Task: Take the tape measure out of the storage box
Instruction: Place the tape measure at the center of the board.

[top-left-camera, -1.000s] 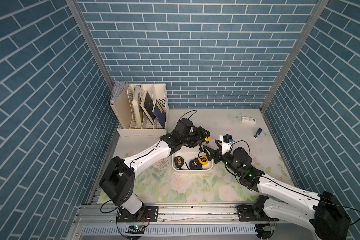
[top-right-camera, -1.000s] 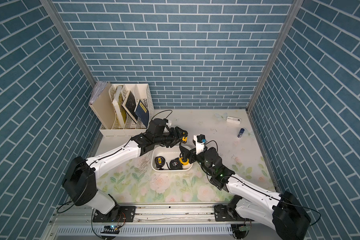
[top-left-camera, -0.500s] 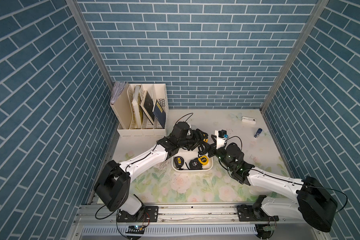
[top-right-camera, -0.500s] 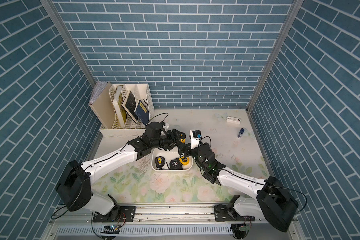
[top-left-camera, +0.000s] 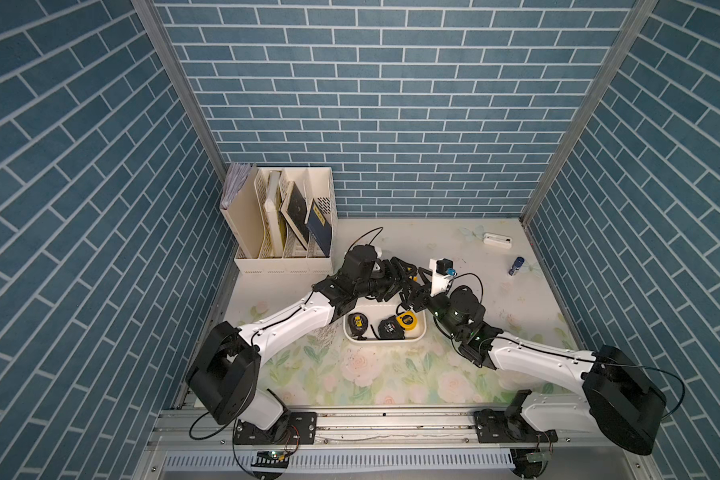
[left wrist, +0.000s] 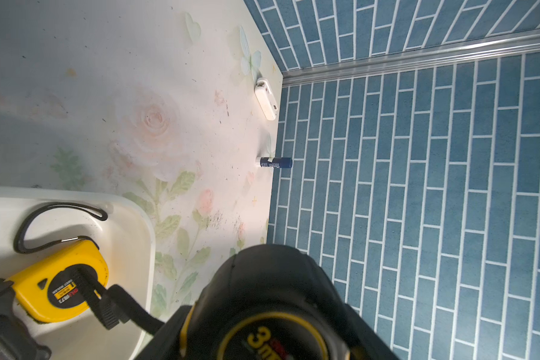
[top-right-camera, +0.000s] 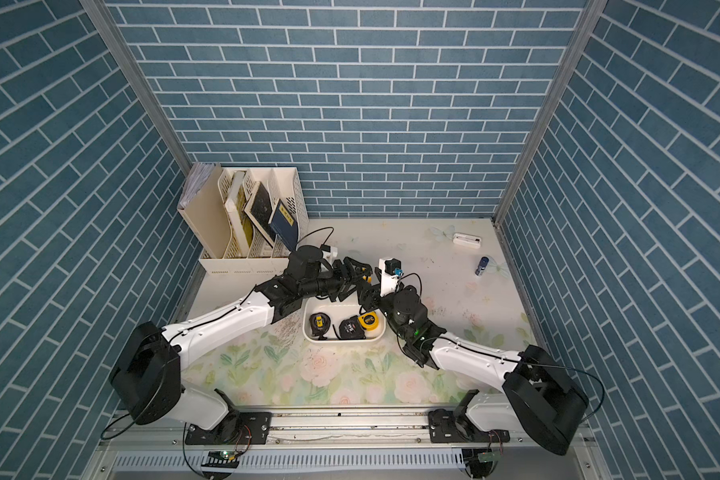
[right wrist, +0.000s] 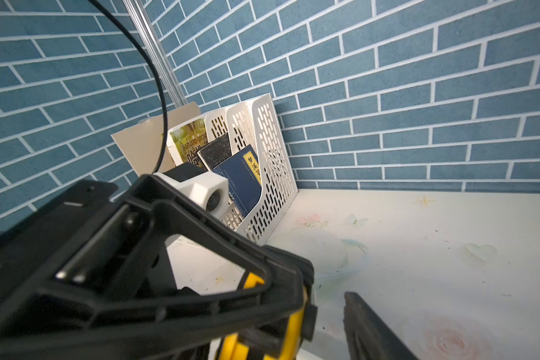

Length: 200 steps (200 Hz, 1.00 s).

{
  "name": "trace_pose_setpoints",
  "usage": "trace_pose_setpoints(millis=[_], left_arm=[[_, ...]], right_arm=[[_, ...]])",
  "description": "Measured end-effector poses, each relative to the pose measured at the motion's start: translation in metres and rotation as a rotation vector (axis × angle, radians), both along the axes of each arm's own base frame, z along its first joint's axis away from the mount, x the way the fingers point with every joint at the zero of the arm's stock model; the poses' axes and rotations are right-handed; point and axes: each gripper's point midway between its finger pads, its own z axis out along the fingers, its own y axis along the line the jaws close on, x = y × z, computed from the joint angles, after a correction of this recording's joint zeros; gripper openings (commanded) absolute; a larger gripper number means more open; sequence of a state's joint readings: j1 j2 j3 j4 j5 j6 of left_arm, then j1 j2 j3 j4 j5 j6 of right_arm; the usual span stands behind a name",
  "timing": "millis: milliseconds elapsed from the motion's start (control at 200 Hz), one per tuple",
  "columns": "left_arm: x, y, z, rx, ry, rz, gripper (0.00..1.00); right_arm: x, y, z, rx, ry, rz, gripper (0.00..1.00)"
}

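Observation:
The storage box (top-left-camera: 423, 330) (top-right-camera: 307, 329) (left wrist: 147, 237) is a shallow white tub at mid-table. A black tape measure (top-left-camera: 357, 323), a black-and-red one (top-left-camera: 389, 328) and a yellow one (top-left-camera: 407, 321) (left wrist: 63, 286) lie in it. My left gripper (top-left-camera: 404, 276) (top-right-camera: 360, 274) (left wrist: 268, 336) is shut on a black-and-yellow tape measure (left wrist: 272, 311) (right wrist: 293, 330), which hangs above the box's far edge. My right gripper (top-left-camera: 416, 291) (top-right-camera: 368, 291) meets it from the other side. One of the right gripper's fingers (right wrist: 371, 327) stands a gap away from the case; the other is hidden.
A cream perforated file organiser (top-left-camera: 283, 220) (right wrist: 262, 162) with books stands at the back left. A small white device (top-left-camera: 496, 240) (left wrist: 265, 98) and a blue tube (top-left-camera: 516, 266) (left wrist: 274, 162) lie near the right wall.
My right arm has swung left and forward until its gripper reaches the tape measure held by the left gripper, and its jaws have narrowed. The left gripper has shifted slightly, still holding the tape measure.

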<state>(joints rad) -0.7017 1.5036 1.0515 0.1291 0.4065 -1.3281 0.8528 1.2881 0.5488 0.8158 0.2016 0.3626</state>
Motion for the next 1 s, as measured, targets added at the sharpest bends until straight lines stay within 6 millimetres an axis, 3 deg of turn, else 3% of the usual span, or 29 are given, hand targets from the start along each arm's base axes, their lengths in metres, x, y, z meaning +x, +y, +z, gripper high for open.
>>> trace_pose_setpoints(millis=[270, 495, 620, 735, 785, 1000], left_arm=[[0.000, -0.002, 0.005, -0.021, -0.010, -0.005, 0.00], [0.000, -0.004, 0.009, -0.039, -0.023, -0.007, 0.00], [0.002, -0.003, 0.011, -0.050, -0.034, 0.002, 0.00], [0.002, -0.003, 0.011, -0.051, -0.035, 0.007, 0.13], [0.002, -0.003, 0.011, -0.051, -0.036, 0.006, 0.25], [0.002, -0.003, 0.011, -0.047, -0.039, 0.004, 0.64]], right_arm=[[0.004, 0.004, -0.009, -0.009, 0.009, -0.001, 0.62], [0.004, 0.007, -0.003, 0.014, 0.005, 0.002, 0.48], [0.004, 0.008, -0.003, 0.031, 0.017, 0.003, 0.31], [0.004, 0.008, -0.002, 0.038, 0.021, 0.000, 0.10], [0.004, 0.008, -0.002, 0.037, 0.021, 0.000, 0.03], [0.004, 0.008, -0.003, 0.036, 0.021, -0.004, 0.00]])
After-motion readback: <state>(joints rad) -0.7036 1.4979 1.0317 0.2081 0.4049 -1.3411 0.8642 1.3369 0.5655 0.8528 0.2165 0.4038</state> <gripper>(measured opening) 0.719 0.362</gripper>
